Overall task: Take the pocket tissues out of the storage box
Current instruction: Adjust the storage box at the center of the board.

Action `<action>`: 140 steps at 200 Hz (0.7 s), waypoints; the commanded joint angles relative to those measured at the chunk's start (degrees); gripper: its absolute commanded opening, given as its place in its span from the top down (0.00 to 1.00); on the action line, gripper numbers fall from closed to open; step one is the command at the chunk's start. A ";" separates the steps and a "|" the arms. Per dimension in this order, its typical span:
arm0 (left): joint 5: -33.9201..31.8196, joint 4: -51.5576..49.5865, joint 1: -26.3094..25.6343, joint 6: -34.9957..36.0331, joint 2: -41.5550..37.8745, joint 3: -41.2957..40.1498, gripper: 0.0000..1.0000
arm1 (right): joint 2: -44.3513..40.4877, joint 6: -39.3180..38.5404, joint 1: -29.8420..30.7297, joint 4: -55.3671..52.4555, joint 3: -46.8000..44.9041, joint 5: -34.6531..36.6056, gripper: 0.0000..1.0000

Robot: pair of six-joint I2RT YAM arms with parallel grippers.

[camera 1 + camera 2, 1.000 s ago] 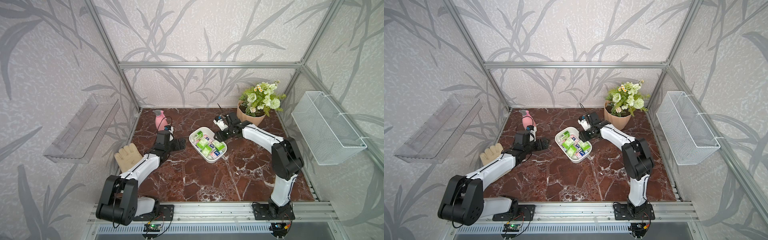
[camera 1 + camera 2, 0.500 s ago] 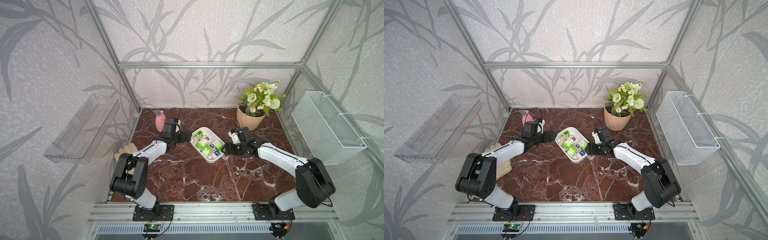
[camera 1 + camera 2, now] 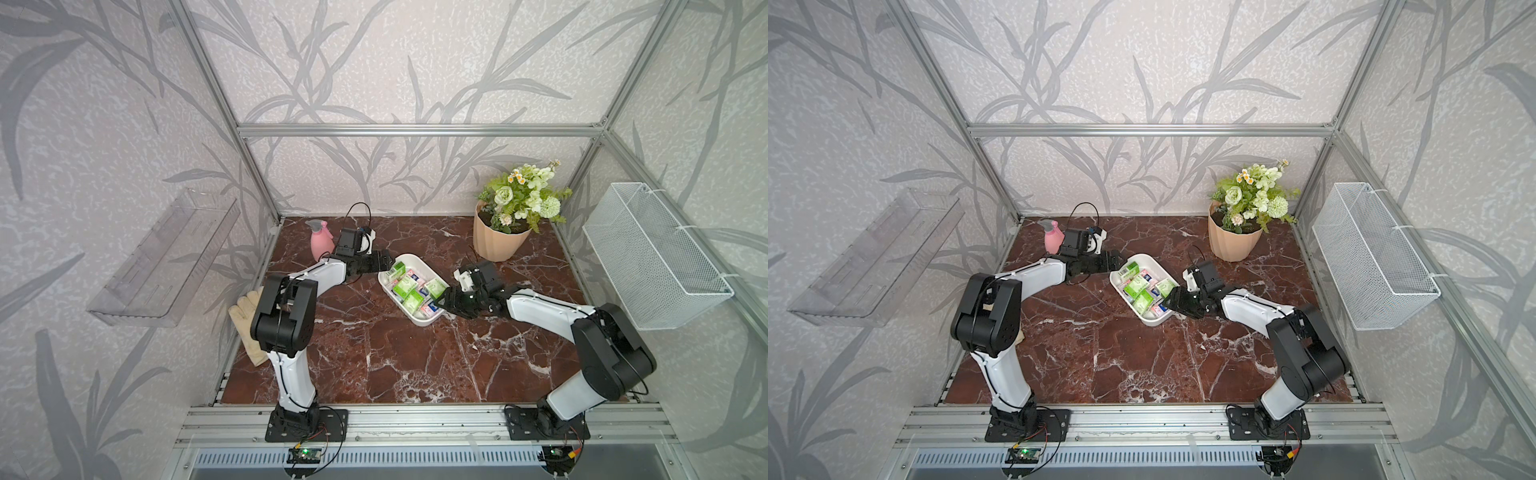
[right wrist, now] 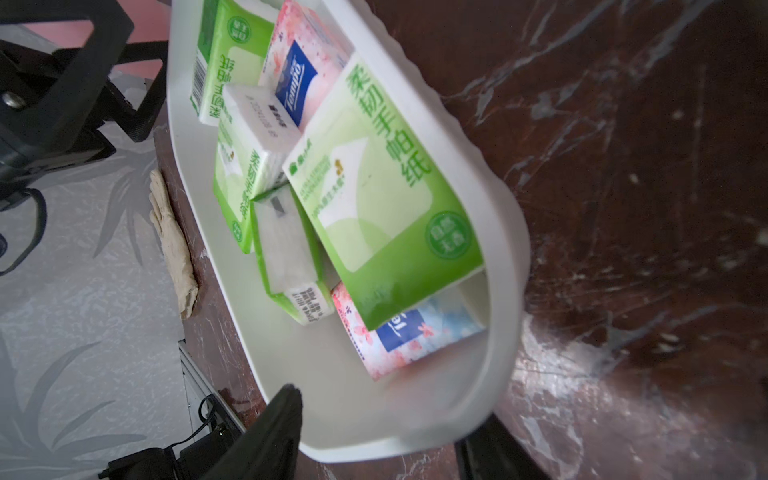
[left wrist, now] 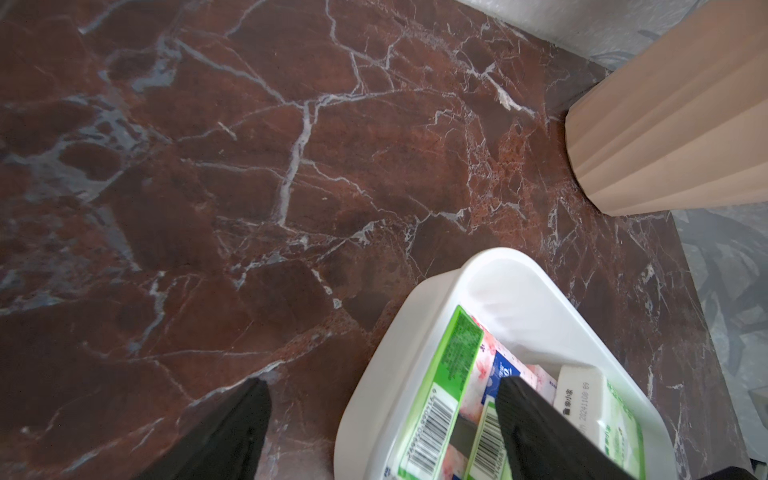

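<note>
The pocket tissues lie jumbled in the storage box, which sits slantwise near the middle of the marble surface. The left gripper stands wide open astride the box's far-left rim, one finger over the packets and one outside, holding nothing. The right gripper straddles the near-right end with its jaws partly apart; whether they pinch the wall cannot be told. A flowerpot stands at the back right corner.
</note>
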 commanded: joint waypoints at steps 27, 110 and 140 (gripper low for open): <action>5.52 0.28 -0.49 -0.80 -0.90 -1.13 0.12 | 2.22 2.58 -1.36 2.54 3.55 0.11 0.42; 4.71 3.63 -3.02 -2.92 -8.88 -11.06 0.12 | 12.42 -5.47 -6.99 -4.32 17.38 -0.38 0.42; 4.21 5.69 -3.86 -4.72 -12.07 -15.65 0.12 | 15.04 -6.72 -8.26 -4.75 20.87 -0.43 0.40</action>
